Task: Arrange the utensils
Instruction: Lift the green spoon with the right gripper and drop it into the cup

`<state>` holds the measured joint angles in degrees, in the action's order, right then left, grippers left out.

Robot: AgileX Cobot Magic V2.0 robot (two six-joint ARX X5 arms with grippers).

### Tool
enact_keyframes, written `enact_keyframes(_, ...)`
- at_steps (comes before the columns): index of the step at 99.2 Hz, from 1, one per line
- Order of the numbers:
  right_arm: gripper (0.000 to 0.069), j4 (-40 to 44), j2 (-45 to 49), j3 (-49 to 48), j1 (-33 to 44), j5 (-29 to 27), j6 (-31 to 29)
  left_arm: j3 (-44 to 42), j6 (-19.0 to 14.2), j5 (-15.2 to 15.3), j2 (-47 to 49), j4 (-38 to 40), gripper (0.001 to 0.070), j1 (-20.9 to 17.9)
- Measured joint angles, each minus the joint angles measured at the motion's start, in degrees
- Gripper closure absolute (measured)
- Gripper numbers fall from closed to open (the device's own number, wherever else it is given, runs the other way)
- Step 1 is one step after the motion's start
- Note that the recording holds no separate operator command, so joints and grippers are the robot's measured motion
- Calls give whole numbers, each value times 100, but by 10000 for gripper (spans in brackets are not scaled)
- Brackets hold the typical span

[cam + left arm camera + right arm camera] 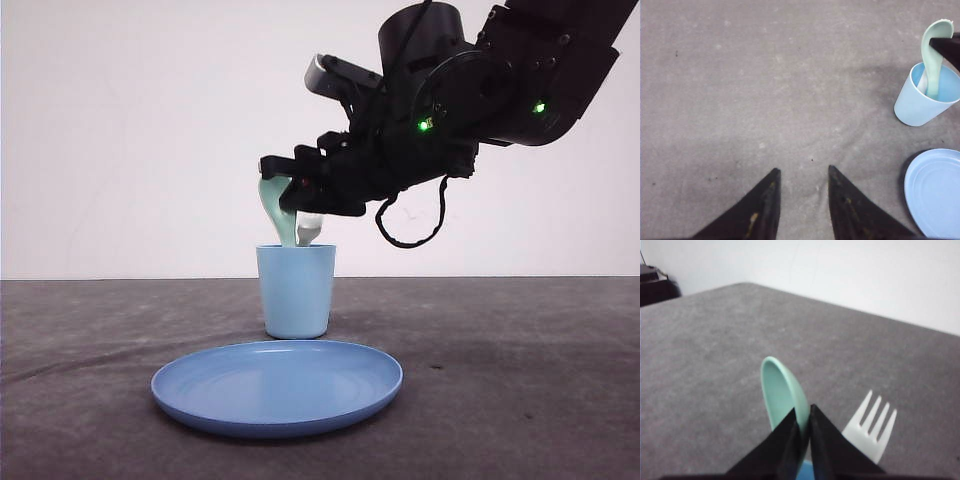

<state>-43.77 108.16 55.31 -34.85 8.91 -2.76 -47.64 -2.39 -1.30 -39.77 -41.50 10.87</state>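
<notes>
- The right gripper (283,176) hangs above the cup (295,291), its two fingers pressed nearly together on the spoon (274,212).
- In the right wrist view the fingers (823,440) stand with only a thin slit between them, and the spoon's (781,396) mint-green bowl rises out of that slit, clamped at the neck just under the bowl.
- In the front view the spoon hangs from the grip, bowl uppermost and handle pointing down into the cup's mouth.
- The left wrist view shows the same: the spoon (933,55) stands tilted with its lower end inside the cup (925,102), and a dark fingertip crosses its bowl.
- The fork (871,430) is white, and its four tines point up just beside the right fingers; they do not touch it.
- From the front the fork (307,230) leans against the cup's rim, its lower part inside the cup.
- The left gripper (802,175) hovers over the bare grey table (765,90). Its two dark fingers (764,210) are spread apart with tabletop showing between them, and they hold nothing.
- The blue plate (277,385) lies on the table in front of the cup, near it but not touching.
</notes>
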Motion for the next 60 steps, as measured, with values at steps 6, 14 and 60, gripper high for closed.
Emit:
enact_keyframes(6,668,131,0,0,0,-2,0,0,0,0,-2,2,547,0)
enact_keyframes(14,663,286,0,0,0,-2,0,0,0,0,0,2,547,0)
enact_keyframes(60,248,275,-173,0,-2,28,0,0,2,0,0,0,547,0)
